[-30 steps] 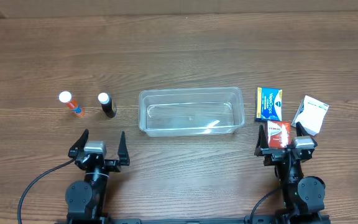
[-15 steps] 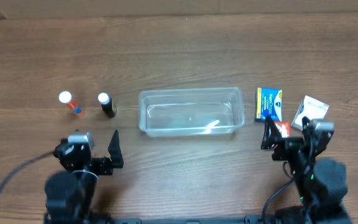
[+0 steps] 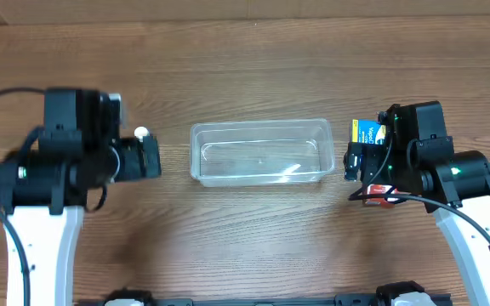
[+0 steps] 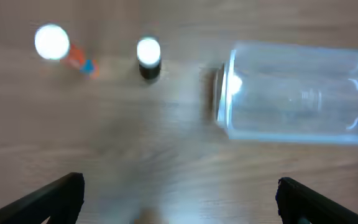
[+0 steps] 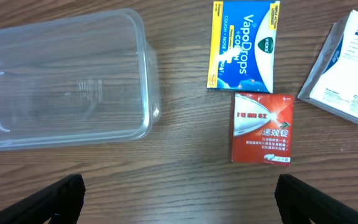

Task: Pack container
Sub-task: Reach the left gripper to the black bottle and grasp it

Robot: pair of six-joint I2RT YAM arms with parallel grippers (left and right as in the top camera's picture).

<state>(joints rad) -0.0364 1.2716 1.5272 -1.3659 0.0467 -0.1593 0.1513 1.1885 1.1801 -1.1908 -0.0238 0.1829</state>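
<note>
The clear plastic container lies empty at the table's middle. In the left wrist view it is at the right, with a black bottle and an orange bottle, both white-capped, to its left. My left gripper is open and empty, above the table near the bottles. In the right wrist view the container is at the left. A blue-yellow packet, a red packet and a white packet lie to its right. My right gripper is open and empty above them.
In the overhead view my left arm hides most of the bottles; only the black bottle's white cap shows. My right arm covers most of the packets. The blue-yellow packet's edge shows.
Both arms have risen from the table's front edge and moved toward the back, the left over the bottles, the right over the packets. Nothing was taken hold of.
</note>
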